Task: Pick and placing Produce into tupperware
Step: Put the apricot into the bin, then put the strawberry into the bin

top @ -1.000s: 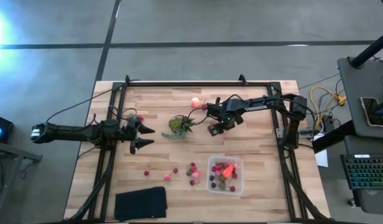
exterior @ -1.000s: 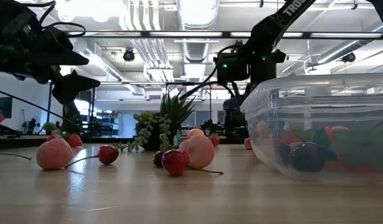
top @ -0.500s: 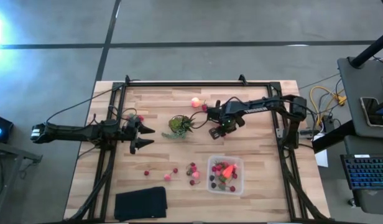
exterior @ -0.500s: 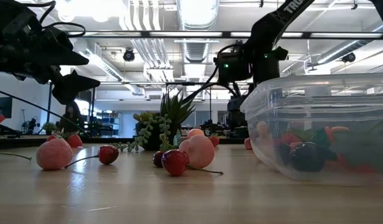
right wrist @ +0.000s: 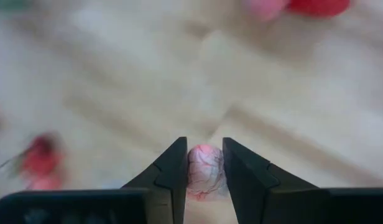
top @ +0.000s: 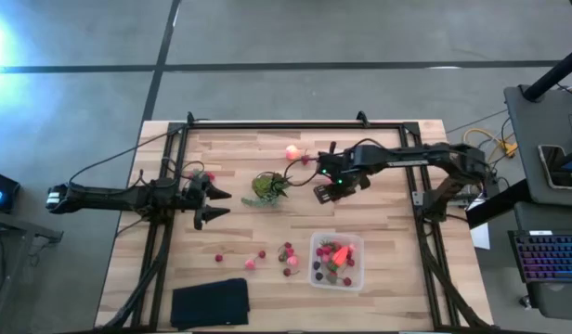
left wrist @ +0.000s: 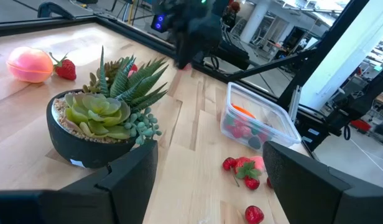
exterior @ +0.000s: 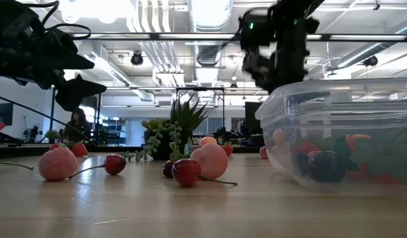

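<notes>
Produce: one pink berry (right wrist: 205, 171) clamped between right gripper (top: 325, 193) fingers, held above the table right of the potted plant (top: 266, 186). Tupperware (top: 337, 261) (some pieces inside) sits nearer the front edge; loose berries (top: 288, 253) just left of it, maybe five. Left gripper (top: 215, 204) waits, jaws apart.

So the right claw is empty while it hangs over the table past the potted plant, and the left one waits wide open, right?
Not empty: the right wrist view shows the right gripper shut on a small pink berry. The rest holds: in the high view it hangs beyond the potted plant, and the left gripper waits open.
</notes>
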Robot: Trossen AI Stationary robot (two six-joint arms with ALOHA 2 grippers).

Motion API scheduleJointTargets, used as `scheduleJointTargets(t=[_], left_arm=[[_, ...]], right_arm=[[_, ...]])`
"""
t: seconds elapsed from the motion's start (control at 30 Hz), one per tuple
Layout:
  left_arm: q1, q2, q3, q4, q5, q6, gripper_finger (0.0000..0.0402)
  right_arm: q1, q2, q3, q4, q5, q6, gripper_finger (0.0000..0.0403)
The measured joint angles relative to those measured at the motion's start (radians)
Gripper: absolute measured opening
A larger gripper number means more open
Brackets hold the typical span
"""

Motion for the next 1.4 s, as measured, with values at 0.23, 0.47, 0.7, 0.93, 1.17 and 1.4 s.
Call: scheduleJointTargets(t=[0.23,0.47,0.7,0.93,1.17,1.4], left_arm=[[0.000,0.000,0.000,0.000,0.000,0.000,0.0277],[0.000,0.000,0.000,0.000,0.000,0.000,0.0277],[0.000,0.000,0.000,0.000,0.000,0.000,0.0277],[0.000,0.000,0.000,-0.001,0.000,0.000,0.0277],[0.000,0.000,0.000,0.000,0.000,0.000,0.0276],[0.000,0.000,0.000,0.000,0.000,0.000,0.0277]], right_arm=[[0.197,-0.111,0.062,0.011,-0.181,0.100,0.0099],[0.445,-0.040,0.129,0.118,-0.163,0.299,0.0100],[0.509,0.118,0.167,0.116,-0.036,0.405,0.0106],[0.511,0.191,0.226,0.044,-0.018,0.336,0.0172],[0.439,0.157,0.322,-0.217,0.149,0.344,0.0245],[0.184,0.084,0.305,-0.368,0.257,0.351,0.0253]])
